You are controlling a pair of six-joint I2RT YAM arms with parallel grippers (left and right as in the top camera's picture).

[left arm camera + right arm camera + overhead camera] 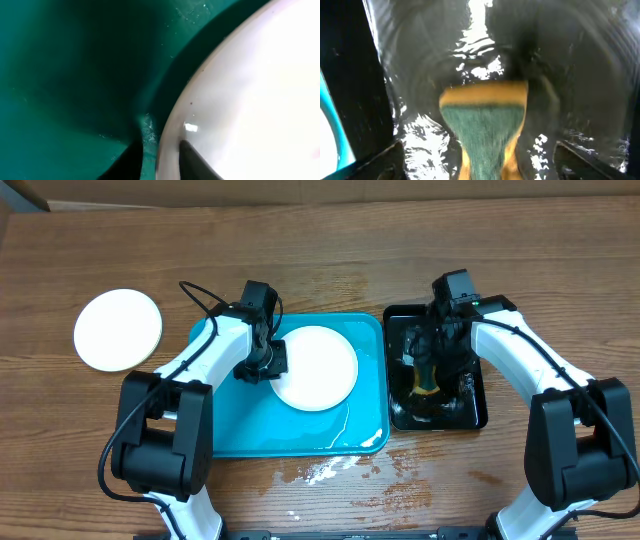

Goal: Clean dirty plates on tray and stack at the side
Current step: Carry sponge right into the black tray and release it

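L hand (273, 362) is straddling white plate's (320, 368) left rim mid-frame, jaws slightly apart, not clamping. R hand (425, 365) is hanging wide open over sponge (426, 388), right of tray (230, 430).

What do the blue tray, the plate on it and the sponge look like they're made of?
Tray: likely plastic, glossy turquoise, moulded rounded rim. Plate: smooth glossy white, ceramic or melamine, cannot tell which. Sponge: yellow foam with a green fibrous scouring face.
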